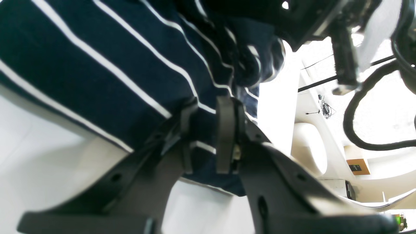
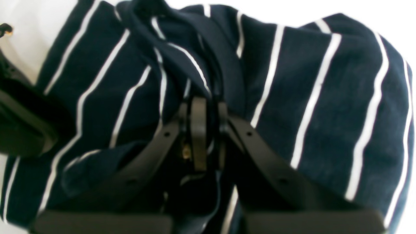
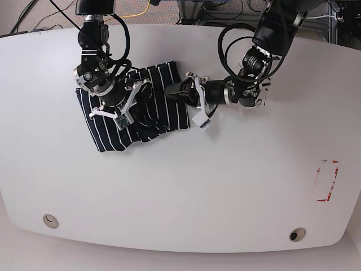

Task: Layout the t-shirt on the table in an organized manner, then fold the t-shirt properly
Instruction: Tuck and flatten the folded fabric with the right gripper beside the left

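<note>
The t-shirt (image 3: 132, 116) lies bunched in the upper left of the base view on the table (image 3: 186, 192). The right gripper (image 2: 204, 130) is pinched on a fold of it; the left gripper (image 1: 208, 133) is likewise closed on cloth near its edge. Both grips sit close together in crumpled layers, so pulling apart may drag several layers at once or twist the shirt rather than spread it. The table is glossy and white, likely slippery; a red outline (image 3: 325, 180) sits at the right, cables (image 3: 34, 11) beyond the top edge
</note>
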Action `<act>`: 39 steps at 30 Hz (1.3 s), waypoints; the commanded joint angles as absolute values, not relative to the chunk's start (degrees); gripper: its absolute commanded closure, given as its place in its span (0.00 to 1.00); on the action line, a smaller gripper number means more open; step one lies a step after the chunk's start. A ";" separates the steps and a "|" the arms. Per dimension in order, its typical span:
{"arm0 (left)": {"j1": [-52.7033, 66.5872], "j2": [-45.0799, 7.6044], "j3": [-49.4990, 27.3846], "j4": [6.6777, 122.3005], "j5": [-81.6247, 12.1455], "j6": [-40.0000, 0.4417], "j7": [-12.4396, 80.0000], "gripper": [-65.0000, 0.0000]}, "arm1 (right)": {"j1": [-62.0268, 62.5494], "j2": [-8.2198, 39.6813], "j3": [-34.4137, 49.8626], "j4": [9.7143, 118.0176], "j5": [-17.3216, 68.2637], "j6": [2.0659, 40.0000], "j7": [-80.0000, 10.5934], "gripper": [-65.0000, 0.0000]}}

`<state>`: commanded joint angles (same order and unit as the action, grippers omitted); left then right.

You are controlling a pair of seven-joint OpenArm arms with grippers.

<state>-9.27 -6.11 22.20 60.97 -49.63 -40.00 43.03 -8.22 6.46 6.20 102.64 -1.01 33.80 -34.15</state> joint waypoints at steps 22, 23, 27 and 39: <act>-9.27 -5.93 22.29 60.88 -49.54 -40.00 43.03 0.86 | -12.88 1.10 0.57 113.45 -1.10 38.20 -42.51 0.99; -9.27 -5.93 22.29 60.88 -49.54 -40.00 43.03 0.86 | -12.97 1.10 0.31 113.63 -1.10 38.20 -42.51 0.99; -9.27 -5.93 22.29 60.88 -49.54 -40.00 43.03 0.86 | -14.20 0.22 -2.15 113.89 -1.36 38.11 -42.51 0.99; -9.27 -5.76 22.29 60.88 -44.09 -40.00 43.03 0.86 | -13.41 0.22 -2.07 113.89 -1.45 38.11 -42.51 0.99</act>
<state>-9.27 -5.76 22.29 60.88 -44.09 -40.00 43.03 -13.41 0.22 -2.07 113.89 -1.45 38.11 -42.51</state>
